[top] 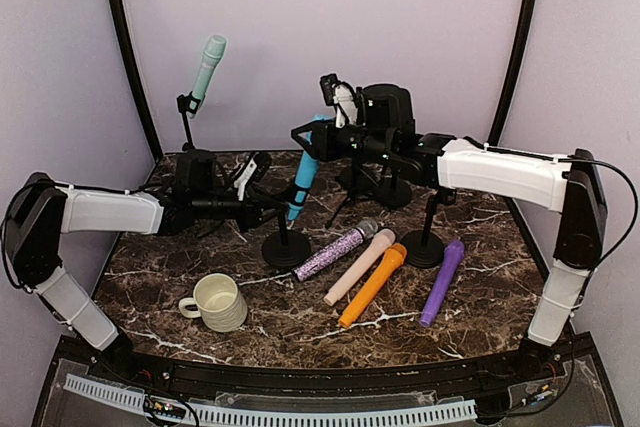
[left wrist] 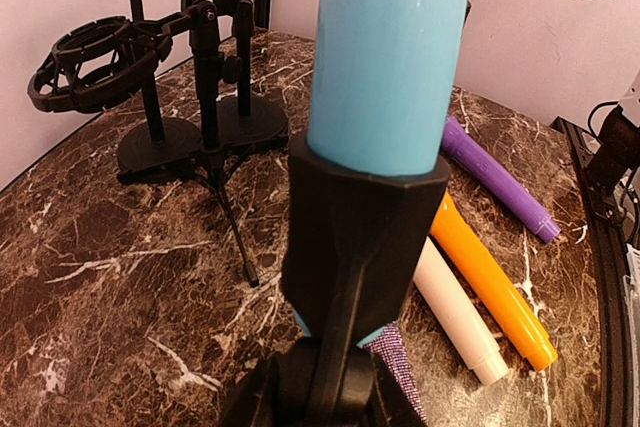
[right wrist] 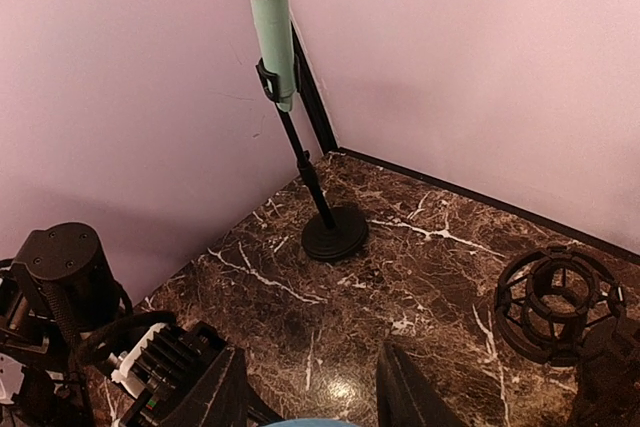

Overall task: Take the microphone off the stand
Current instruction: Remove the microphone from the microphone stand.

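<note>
Mic point(top: 305, 173), the blue one, sits tilted in the clip point(left wrist: 360, 237) of the stand point(top: 286, 249) near the middle of the table point(top: 490, 287). My right gripper point(top: 318, 137) is at the mic's upper end. From the right wrist, its fingers point(right wrist: 215, 392) stand apart on either side of the blue tip, and look closed on the mic there. My left gripper point(top: 268, 205) reaches in from the left, low on the stand, and looks closed on the stem just under the clip. The left wrist view is filled by the clip and the blue barrel. To the right of the stand's base, loose mics lie on the table: a glitter mic point(top: 335, 250), a cream mic point(top: 360, 265) and an orange mic point(top: 373, 284) side by side, and a purple mic point(top: 442, 282) a little apart. A mug point(top: 218, 302) stands near the front left. At the back left a mint mic point(top: 208, 67) is clipped in a rear stand point(right wrist: 335, 232). A shock mount point(right wrist: 550, 302) sits among other black stands at the back.
</note>
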{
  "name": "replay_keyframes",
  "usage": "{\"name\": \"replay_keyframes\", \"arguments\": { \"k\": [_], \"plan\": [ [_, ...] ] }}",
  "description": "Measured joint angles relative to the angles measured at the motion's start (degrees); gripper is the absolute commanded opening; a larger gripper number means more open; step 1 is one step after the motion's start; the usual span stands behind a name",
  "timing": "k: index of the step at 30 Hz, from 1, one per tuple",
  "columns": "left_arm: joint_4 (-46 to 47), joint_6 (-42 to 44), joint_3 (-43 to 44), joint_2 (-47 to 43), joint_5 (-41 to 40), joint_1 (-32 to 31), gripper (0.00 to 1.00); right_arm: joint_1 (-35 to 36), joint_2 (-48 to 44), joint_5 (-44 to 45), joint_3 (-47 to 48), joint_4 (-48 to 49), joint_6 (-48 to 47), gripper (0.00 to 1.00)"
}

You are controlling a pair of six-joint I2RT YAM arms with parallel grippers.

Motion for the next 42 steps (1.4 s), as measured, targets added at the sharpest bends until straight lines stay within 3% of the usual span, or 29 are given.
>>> {"name": "replay_keyframes", "arguments": {
  "k": [29, 42],
  "plan": [
    [3.9, -1.1, 0.7, 5.9, 0.9, -0.2, 0.0, -0.5, 1.4, 1.3, -0.9, -0.5, -0.9, 0.2],
    [6.9, -1.7, 1.7, 8.5, 1.2, -3.6, 0.0, -0.4, -5.4, 4.5, -9.8, 1.6, -0.5, 0.1]
  ]
}}
